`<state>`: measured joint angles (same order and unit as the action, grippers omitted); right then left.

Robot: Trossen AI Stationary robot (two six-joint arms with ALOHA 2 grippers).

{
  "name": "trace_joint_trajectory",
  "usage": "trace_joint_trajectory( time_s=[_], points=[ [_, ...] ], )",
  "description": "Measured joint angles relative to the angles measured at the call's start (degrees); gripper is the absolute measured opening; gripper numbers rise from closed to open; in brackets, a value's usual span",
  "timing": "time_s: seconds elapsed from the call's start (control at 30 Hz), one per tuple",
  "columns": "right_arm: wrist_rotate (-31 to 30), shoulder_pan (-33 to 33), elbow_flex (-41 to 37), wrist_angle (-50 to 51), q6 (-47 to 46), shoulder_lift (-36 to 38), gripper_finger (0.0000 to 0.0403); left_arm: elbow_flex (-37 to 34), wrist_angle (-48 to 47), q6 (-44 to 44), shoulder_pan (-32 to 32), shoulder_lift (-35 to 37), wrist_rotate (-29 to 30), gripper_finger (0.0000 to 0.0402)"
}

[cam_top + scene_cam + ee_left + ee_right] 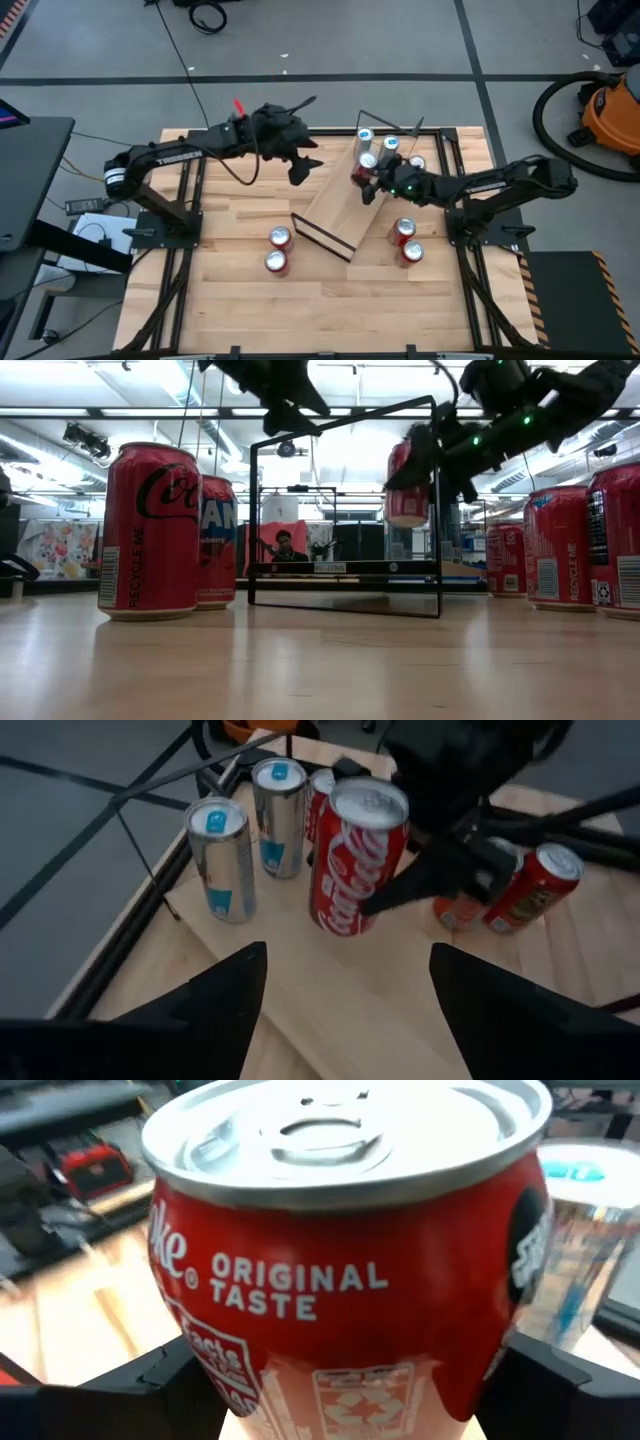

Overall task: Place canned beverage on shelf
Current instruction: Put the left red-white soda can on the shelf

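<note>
The shelf (335, 205) is a light-wood board with a black wire frame, lying slantwise on the tabletop. Two silver cans (218, 860) stand upright at its far end, and a red can stands on the tabletop just right of it. My right gripper (372, 188) is shut on a red cola can (364, 172), which it holds above the board just in front of those cans. The held can also shows in the low view (407, 485). My left gripper (300, 168) hangs open and empty above the table, left of the shelf, facing the held can. My right gripper pinches the cola can's side wall (352, 905) between its two fingers, on the lower half of the body. The fingers (405, 892) come in about level from the table's right side. The can is nearly upright, top up, lifted clear of the board.
Two red cans (278, 250) stand on the tabletop near the shelf's near left end. Two more red cans (408, 240) stand to its right. A person (285, 550) sits in the room beyond the table. An orange vacuum (610, 110) stands on the floor at the far right.
</note>
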<state>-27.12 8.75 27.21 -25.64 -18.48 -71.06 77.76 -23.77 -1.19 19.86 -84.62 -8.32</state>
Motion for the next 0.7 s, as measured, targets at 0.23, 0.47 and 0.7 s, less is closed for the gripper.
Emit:
trace_joint_trajectory(
  time_s=[0.23, 0.47, 0.7],
  points=[
    [-3.3, -0.5, 0.0, -7.3, -3.1, -8.6, 0.0334, -6.0, 3.7, -3.9, -0.1, 1.4, 0.2, 0.0290],
    [-5.8, -0.5, 0.0, -15.0, -3.5, -16.2, 0.0335, -6.0, 6.7, -5.6, -0.2, 1.9, 0.1, 0.0290],
    [-5.5, -0.5, 1.7, -17.1, -3.9, -21.7, 0.0335, -6.0, 6.4, -5.7, -0.2, 2.4, 0.1, 0.0290]
  ],
)
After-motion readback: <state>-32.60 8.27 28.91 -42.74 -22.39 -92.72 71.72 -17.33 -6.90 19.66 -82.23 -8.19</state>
